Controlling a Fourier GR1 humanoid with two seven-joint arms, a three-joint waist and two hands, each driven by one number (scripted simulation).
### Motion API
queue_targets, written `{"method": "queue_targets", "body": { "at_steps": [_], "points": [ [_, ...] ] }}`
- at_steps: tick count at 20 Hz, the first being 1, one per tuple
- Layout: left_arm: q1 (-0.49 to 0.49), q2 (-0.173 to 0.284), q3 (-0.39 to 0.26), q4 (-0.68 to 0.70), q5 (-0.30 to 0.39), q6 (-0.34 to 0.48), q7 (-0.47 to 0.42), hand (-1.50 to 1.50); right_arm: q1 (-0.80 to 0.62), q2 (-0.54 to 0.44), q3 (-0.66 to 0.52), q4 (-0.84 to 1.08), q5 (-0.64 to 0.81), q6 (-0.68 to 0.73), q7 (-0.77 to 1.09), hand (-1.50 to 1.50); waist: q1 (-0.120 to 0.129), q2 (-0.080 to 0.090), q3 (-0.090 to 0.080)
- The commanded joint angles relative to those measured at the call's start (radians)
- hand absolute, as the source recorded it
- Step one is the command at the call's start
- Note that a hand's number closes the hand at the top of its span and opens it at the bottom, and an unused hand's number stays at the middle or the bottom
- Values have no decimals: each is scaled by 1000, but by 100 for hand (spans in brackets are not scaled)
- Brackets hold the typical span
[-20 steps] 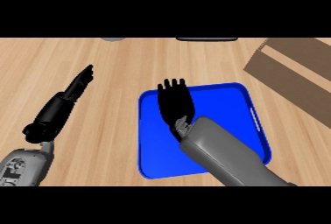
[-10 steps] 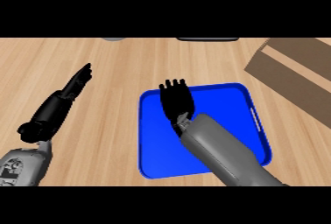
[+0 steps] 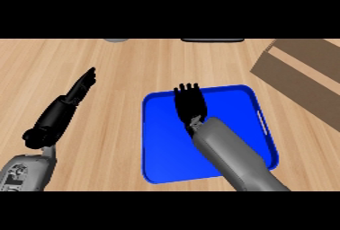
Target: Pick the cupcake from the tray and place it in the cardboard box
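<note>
Nearest us, at seven o'clock, our left forearm comes up from the lower edge, and the left hand (image 3: 78,91) lies out over the bare wooden surface (image 3: 119,63) with fingers straight, pointing toward one o'clock. It holds nothing and sits well apart from the tray.

Moving up the middle: our right forearm crosses the blue tray (image 3: 159,161) from five o'clock, and the right hand (image 3: 190,104) sits over the tray's far half, fingers extended toward twelve o'clock, close together and not closed on anything we can make out.

And the cupcake? We cannot see it. No part of it shows on the blue floor of the tray around the hand. If it is on the tray it must be hidden beneath the palm or forearm; we can't say which.

Farther out, at two o'clock, the cardboard box (image 3: 302,67) waits near the tray's far right corner, only partly in view. Along the far edge, a grey round object and a dark flat object barely peek in.

Our read: this is early going. No lift, no carry, and the placing in the box is all left to do.
</note>
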Motion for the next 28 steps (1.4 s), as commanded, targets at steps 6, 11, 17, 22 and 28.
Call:
{"method": "queue_targets", "body": {
  "at_steps": [6,11,17,22,28],
  "points": [
    [-28,-28,28,11,-22,-24,16,0,26,-6,-38,126,38,-94,-144,-150,1,1,0],
    [-46,-15,49,20,-14,-46,35,0,-61,-31,-30,138,68,-138,-265,150,1,1,0],
    [-73,-23,65,27,-13,-65,37,0,-26,14,30,218,112,-332,-268,150,8,2,0],
    [-4,-42,47,37,-49,-29,-23,0,35,-143,-170,151,-81,-339,-609,150,-6,3,1],
    [-35,-63,38,-10,-51,-26,57,0,53,-235,-263,97,-137,-418,-798,150,-5,-1,1]
  ]
}}
